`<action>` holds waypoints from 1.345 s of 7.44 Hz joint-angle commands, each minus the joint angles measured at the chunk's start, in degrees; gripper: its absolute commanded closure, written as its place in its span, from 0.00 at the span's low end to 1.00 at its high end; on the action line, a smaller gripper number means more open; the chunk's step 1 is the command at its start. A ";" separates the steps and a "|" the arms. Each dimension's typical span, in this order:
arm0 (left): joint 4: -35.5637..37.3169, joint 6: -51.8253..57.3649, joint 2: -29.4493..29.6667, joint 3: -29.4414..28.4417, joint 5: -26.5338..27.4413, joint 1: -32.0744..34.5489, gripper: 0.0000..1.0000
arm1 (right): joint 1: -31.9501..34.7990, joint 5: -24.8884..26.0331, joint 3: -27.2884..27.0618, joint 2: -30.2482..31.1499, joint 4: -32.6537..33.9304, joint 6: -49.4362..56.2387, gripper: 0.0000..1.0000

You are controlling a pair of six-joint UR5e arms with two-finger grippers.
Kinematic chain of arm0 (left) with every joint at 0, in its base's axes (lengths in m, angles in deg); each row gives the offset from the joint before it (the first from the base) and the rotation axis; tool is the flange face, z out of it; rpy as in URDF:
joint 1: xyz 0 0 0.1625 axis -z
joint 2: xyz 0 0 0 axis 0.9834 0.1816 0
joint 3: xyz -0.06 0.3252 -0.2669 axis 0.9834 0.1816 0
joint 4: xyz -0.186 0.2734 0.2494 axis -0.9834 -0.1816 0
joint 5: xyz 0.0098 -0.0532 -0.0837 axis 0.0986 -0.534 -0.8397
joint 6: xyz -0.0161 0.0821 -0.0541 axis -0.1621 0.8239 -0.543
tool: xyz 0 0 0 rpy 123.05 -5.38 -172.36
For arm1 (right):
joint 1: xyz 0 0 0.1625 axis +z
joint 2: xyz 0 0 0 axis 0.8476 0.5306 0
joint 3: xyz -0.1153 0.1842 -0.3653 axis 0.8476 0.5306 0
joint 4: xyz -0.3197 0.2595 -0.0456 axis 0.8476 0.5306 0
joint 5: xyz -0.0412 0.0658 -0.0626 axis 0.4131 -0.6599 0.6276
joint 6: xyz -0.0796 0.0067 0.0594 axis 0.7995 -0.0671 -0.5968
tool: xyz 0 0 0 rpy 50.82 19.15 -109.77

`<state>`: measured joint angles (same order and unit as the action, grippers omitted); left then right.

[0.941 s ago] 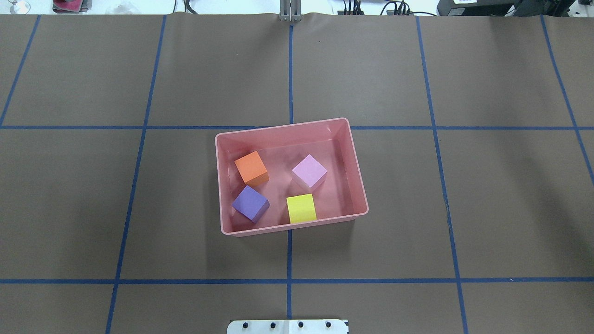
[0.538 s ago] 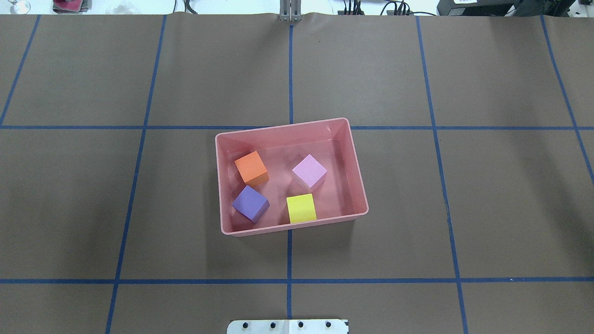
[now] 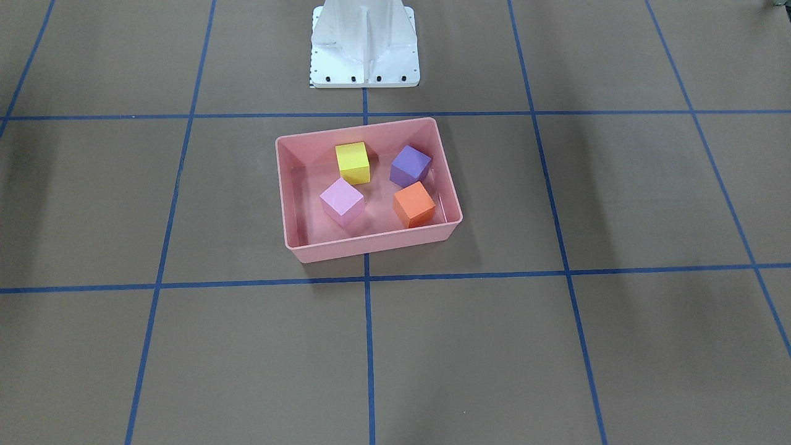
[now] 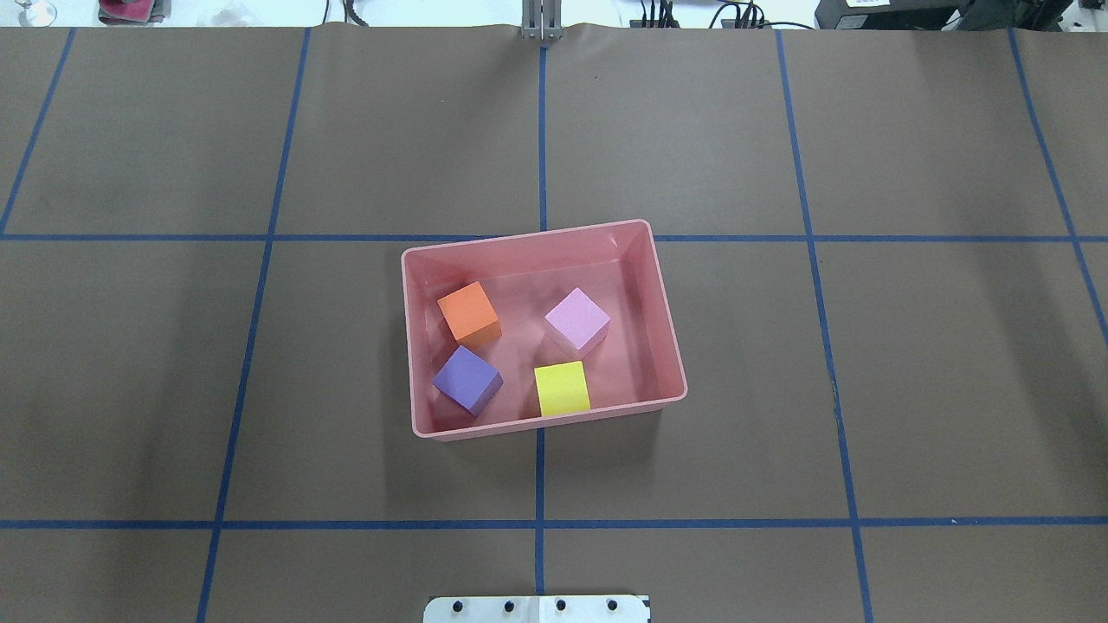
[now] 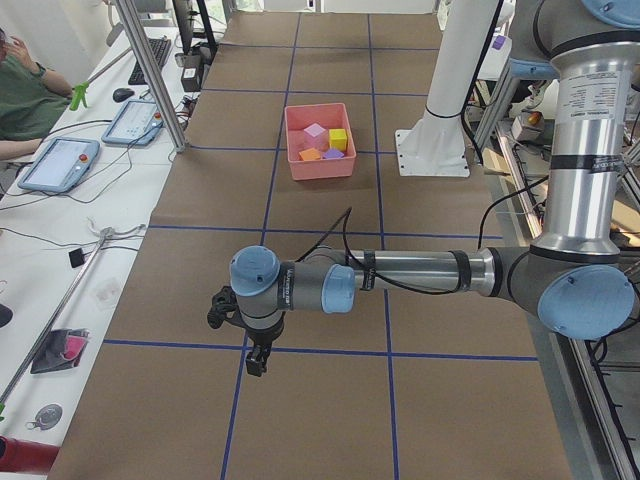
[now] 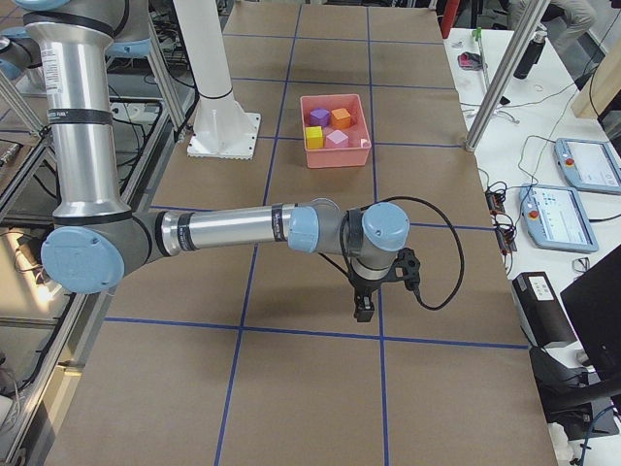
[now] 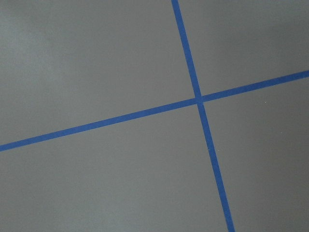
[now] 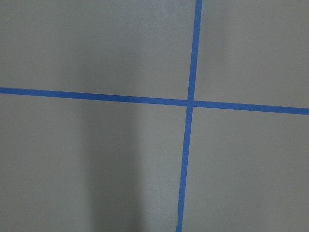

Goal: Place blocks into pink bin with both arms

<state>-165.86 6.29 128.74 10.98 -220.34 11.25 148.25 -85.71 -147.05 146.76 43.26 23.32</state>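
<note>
The salmon-pink bin [image 4: 660,333] sits upright in the middle of the brown tabletop [image 4: 779,389], turned slightly askew. All four cubes rest on its floor, none touching another. In the overhead view the orange cube [image 4: 468,312] lies far left, the light-pink cube [image 4: 577,319] far right, the purple cube [image 4: 467,378] near left and the yellow cube [image 4: 562,388] close to the near wall. The left arm [image 5: 420,272] and right arm [image 6: 233,229] reach out low, well apart from the bin. The left tool [image 5: 257,362] and right tool [image 6: 364,311] point down; their jaws are open.

left arm [image 5: 410,272] jaws, right arm [image 6: 233,229] jaws, open
</note>
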 commanded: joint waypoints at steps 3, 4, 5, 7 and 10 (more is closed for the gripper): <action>-0.04 -0.65 -0.09 -0.35 -0.41 -0.18 0.00 | 1.72 -0.03 2.80 3.37 -2.78 1.63 0.00; 0.05 -0.65 -0.09 -0.44 -0.41 -0.18 0.00 | 1.81 -0.11 2.72 3.37 -2.79 1.20 0.00; 0.05 -0.65 -0.09 -0.44 -0.32 -0.18 0.00 | 1.81 -0.12 2.54 3.37 -2.79 1.19 0.00; -0.04 -0.65 -0.09 -0.09 -0.41 -0.18 0.00 | 1.81 -0.12 2.27 3.81 -8.56 -2.20 0.00; 0.05 -0.65 -0.09 0.00 -0.41 -0.18 0.00 | 1.81 -0.20 2.63 5.04 -13.95 -6.98 0.00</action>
<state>-165.88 5.64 128.62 10.99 -220.74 11.08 150.06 -85.88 -144.55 151.41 30.88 17.38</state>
